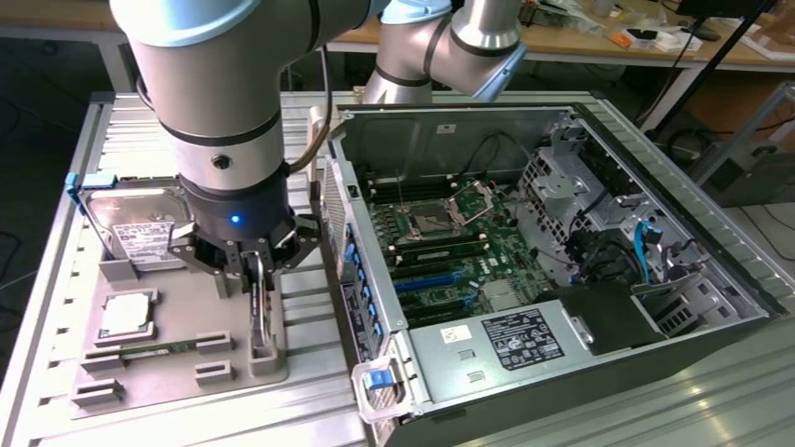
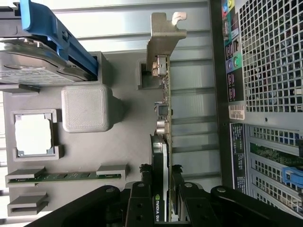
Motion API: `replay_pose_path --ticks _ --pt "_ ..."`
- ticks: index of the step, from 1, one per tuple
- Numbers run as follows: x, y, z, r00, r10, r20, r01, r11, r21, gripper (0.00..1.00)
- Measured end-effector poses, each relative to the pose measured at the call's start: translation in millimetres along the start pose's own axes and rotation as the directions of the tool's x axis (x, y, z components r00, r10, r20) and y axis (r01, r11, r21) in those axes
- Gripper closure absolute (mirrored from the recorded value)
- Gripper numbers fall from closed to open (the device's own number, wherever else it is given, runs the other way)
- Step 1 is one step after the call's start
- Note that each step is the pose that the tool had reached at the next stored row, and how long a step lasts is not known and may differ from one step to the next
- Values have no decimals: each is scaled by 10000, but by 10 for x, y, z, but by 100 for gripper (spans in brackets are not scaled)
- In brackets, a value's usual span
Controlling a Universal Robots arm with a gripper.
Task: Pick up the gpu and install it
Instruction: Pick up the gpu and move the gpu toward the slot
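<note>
The gripper [image 1: 255, 268] was clamped narrow on the gpu [image 1: 260, 321], which stood edge-on in its slot on the grey tray [image 1: 162, 372], just to the exterior view's left of the open computer case [image 1: 360, 279], and I judged this the pick-up step, calling for a straight lift clear of the slot.

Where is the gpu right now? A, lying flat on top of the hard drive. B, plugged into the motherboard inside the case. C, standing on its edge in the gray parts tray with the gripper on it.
C: the gpu stands edge-on in a slot of the gray tray, with the gripper closed on its two faces, outside the computer case.
</note>
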State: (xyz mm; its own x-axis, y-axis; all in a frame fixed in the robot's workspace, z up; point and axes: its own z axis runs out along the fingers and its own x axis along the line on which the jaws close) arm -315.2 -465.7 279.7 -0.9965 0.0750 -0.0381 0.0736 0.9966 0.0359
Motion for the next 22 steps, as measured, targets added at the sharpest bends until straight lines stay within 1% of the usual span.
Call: replay_pose_path --ticks 22 --pt "-2 2 -47 10000 0 0 0 10000 1 73"
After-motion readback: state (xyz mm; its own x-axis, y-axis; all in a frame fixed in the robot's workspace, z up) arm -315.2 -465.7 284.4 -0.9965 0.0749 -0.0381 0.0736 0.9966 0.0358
